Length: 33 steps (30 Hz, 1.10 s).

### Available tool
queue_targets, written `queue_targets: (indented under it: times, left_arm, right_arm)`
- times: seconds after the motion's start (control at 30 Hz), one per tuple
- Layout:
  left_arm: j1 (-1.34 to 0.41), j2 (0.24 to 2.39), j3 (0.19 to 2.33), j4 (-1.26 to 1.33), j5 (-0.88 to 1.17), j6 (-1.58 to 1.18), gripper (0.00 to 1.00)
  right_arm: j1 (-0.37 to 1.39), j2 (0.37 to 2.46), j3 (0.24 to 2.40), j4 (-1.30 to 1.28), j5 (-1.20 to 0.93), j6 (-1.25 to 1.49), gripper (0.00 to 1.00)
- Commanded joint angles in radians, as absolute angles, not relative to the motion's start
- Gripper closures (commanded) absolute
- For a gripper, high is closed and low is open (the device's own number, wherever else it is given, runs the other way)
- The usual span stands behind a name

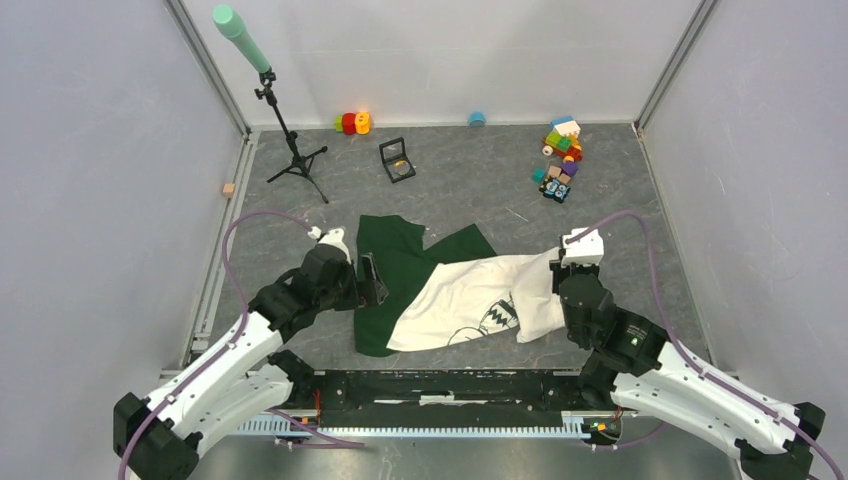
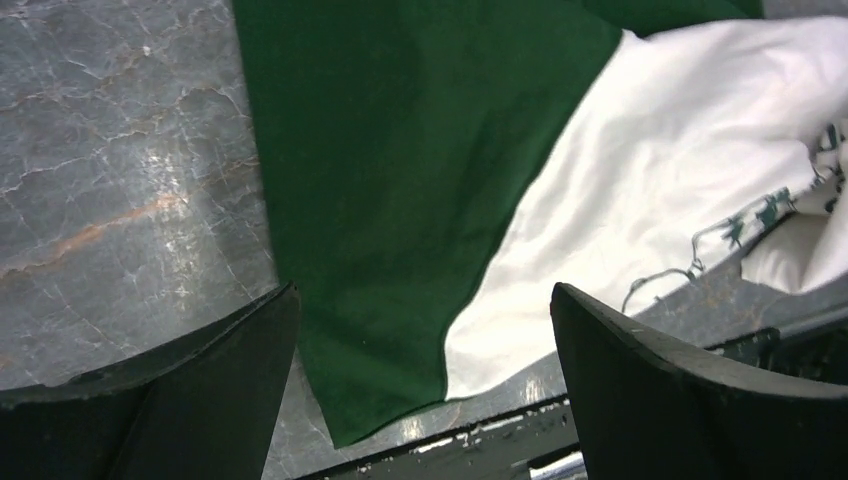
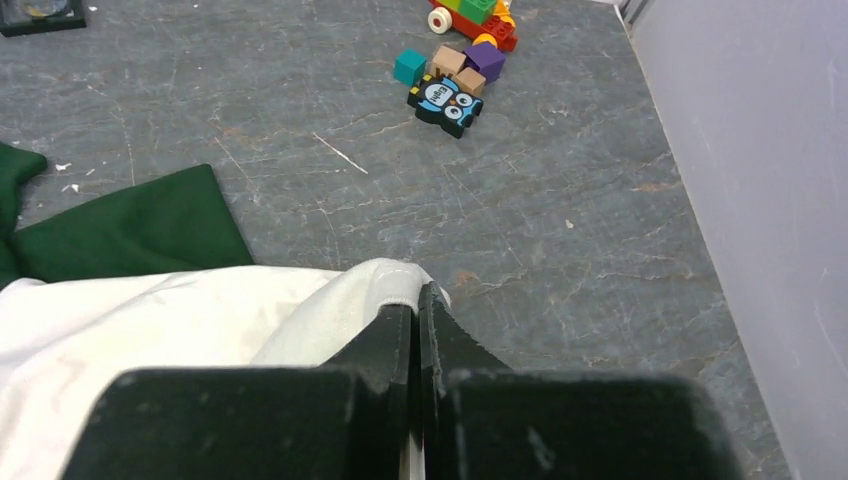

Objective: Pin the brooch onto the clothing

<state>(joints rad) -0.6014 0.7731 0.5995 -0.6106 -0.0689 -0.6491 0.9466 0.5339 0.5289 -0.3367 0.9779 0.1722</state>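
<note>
The shirt (image 1: 470,295) lay creased, its print showing only a zigzag and no readable lettering, with bare grey tabletop (image 1: 480,190) open beyond it and to its right. The left gripper (image 2: 425,380) hung over the shirt's green sleeve with fingers spread wide and empty, while the right gripper (image 3: 418,300) pinched the shirt's white right edge between fingers pressed together. The brooch (image 1: 401,169) sat in a small black box (image 1: 386,150) well beyond the shirt, far from both grippers.
</note>
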Motion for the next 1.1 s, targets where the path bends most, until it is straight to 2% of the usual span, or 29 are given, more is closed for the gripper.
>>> queue_targets:
  times: [0.0, 0.17, 0.3, 0.47, 0.63, 0.83, 1.07]
  left_arm:
    - [-0.601, 0.835, 0.594, -0.498, -0.191, -0.726, 0.0]
    - [-0.597, 0.965, 0.591, -0.388, -0.305, -0.706, 0.0]
    - [-0.542, 1.099, 0.639, -0.303, -0.315, -0.657, 0.0]
    - [-0.381, 1.27, 0.7, -0.197, -0.204, -0.631, 0.0]
    - [-0.348, 1.445, 0.79, -0.139, -0.147, -0.606, 0.0]
    - [-0.348, 1.602, 0.906, -0.136, -0.136, -0.577, 0.12]
    - [-0.347, 1.724, 0.983, -0.196, -0.219, -0.555, 0.18]
  right_arm:
    - [0.945, 0.506, 0.519, -0.339, 0.974, 0.274, 1.0]
    - [0.945, 0.49, 0.498, -0.336, 0.933, 0.301, 0.99]
    - [0.946, 0.501, 0.494, -0.338, 0.909, 0.302, 0.98]
    - [0.945, 0.507, 0.48, -0.341, 0.866, 0.335, 0.99]
    - [0.945, 0.506, 0.448, -0.334, 0.842, 0.352, 0.99]
    - [0.946, 0.533, 0.434, -0.334, 0.838, 0.356, 0.98]
    - [0.946, 0.576, 0.41, -0.308, 0.817, 0.363, 0.99]
